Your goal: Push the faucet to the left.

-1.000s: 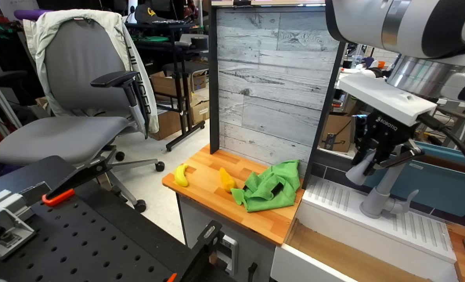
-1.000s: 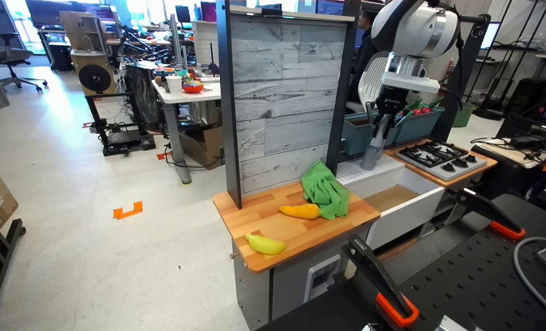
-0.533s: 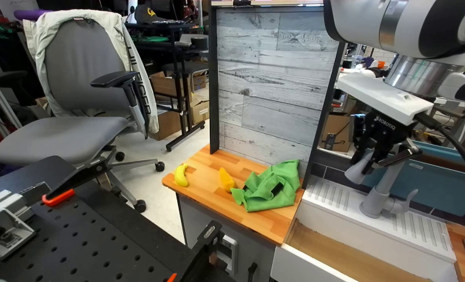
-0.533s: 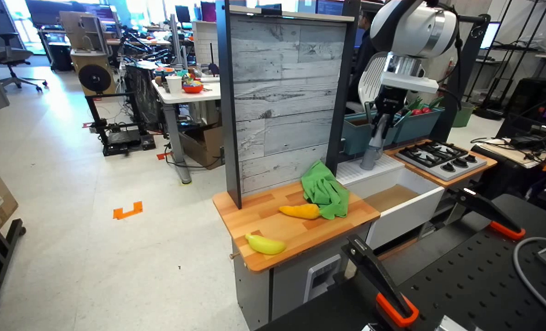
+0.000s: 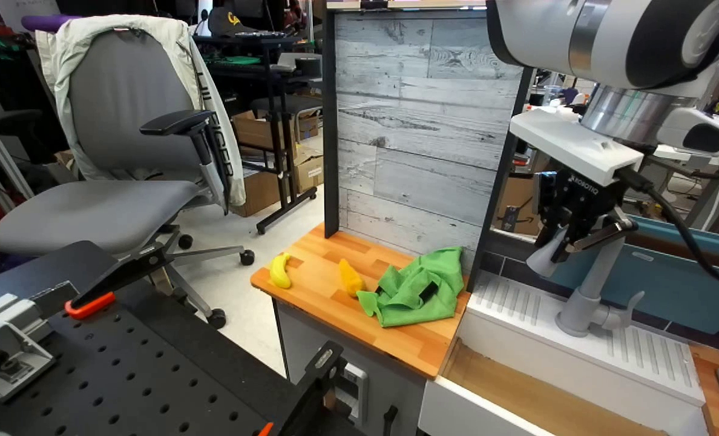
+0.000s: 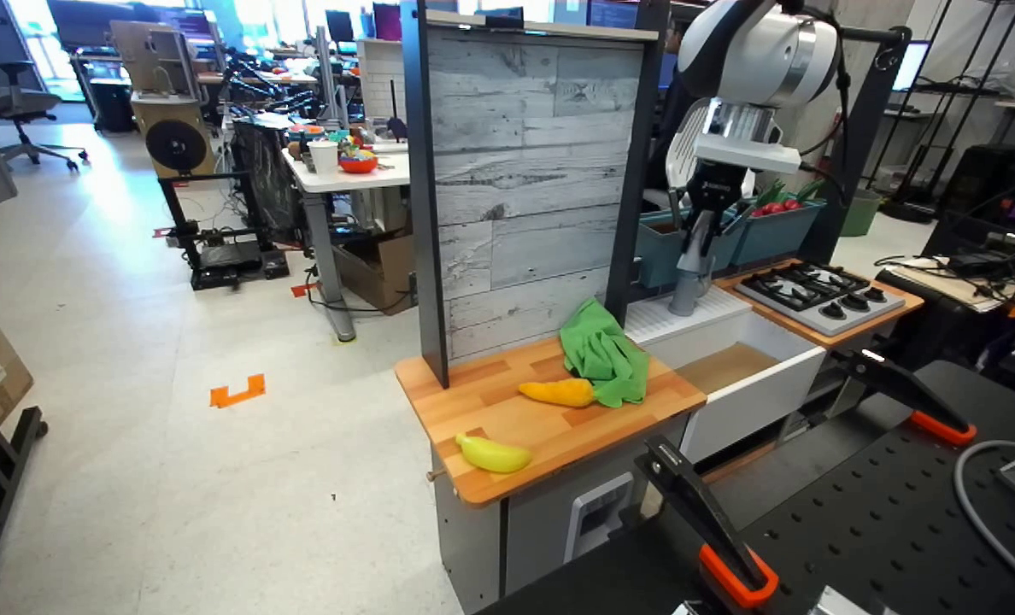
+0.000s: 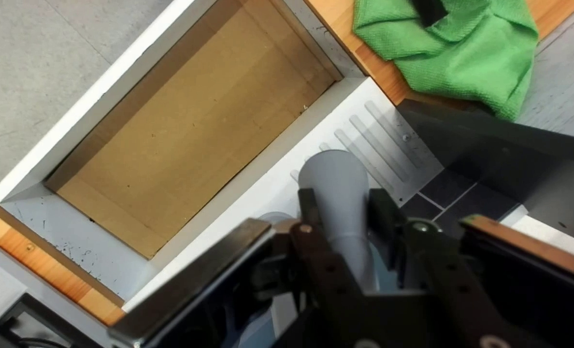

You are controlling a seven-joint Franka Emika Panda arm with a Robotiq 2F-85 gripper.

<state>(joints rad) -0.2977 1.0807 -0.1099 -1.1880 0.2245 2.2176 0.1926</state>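
Observation:
The light grey faucet stands on the white ribbed ledge behind the sink basin and shows in both exterior views. Its flared spout end points down and to the left in an exterior view. My gripper is around the spout just above its flared end; it also shows in an exterior view. In the wrist view, the spout lies between the two black fingers, which appear to touch it on both sides. The fingers and gripper body hide part of the arch.
The white basin with a brown floor is in front of the faucet. A tall wood-look panel stands left of it. A green cloth lies on the wooden counter. A teal planter is behind, a stove to the right.
My gripper and the faucet's spout have moved together slightly to the left in both exterior views, mostly in the last half second. The faucet's base stays in place.

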